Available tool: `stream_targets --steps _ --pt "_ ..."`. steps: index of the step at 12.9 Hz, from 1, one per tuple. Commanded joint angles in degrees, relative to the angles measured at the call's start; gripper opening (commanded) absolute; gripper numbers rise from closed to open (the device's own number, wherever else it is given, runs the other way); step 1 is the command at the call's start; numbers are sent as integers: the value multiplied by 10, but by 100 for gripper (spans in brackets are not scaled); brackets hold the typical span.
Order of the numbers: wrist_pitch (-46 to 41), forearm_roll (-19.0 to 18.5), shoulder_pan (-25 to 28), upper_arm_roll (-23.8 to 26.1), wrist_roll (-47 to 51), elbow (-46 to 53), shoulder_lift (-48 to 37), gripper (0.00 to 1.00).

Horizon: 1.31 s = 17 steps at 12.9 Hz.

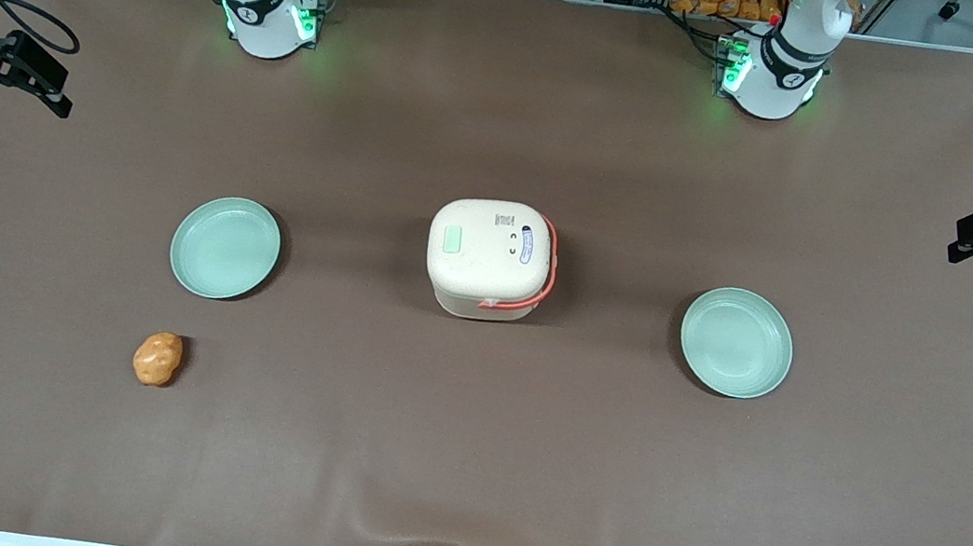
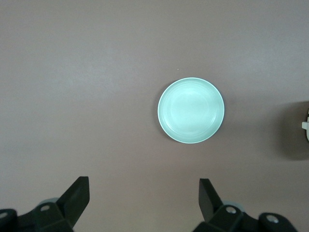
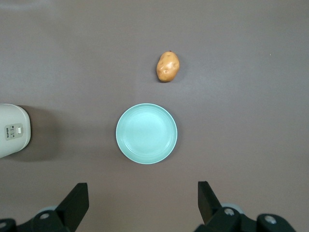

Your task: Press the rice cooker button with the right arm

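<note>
Nothing of the press is done yet, as far as I can judge. The rice cooker (image 1: pixel 488 259) sits in the middle of the bench (image 1: pixel 457 495) with its lid shut, and the button (image 1: pixel 453 240) shows as a pale green patch on the lid, on the side facing the working arm's end. Nothing touches it. My right arm's gripper (image 3: pixel 142 188) hangs well apart from the cooker, out at the working arm's end of the bench, high over a green plate (image 1: pixel 225 247). Its jaws are released, spread wide with nothing between them. The whole job is left: carry the gripper across to the cooker, bring it down over the lid and push on the green patch. I would probably close the jaws first so that one firm tip meets the button.

The front view is the only one that gives me the button itself and the full layout: the cooker between two plates, the second plate (image 1: pixel 736 342) toward the parked arm's end, and a potato (image 1: pixel 157 358) nearer the camera than the first plate. The right wrist view shows only a slice of the cooker's wall, with no button in sight, but it shows the spread jaws plainly, which the front view shows too. The left wrist view adds only the second plate.
</note>
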Motion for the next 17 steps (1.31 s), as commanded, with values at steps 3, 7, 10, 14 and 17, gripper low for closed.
stream_targets --steps 3,7,10,14,17 --pt "-2 -7 -6 7 -6 0 -5 100" --pt "-1 -7 -6 7 -7 1 0 100" --pt "0 -3 -8 7 -6 4 3 100" --pt "-2 -4 -2 8 -5 3 6 100" --pt "-2 -4 10 9 1 2 7 100"
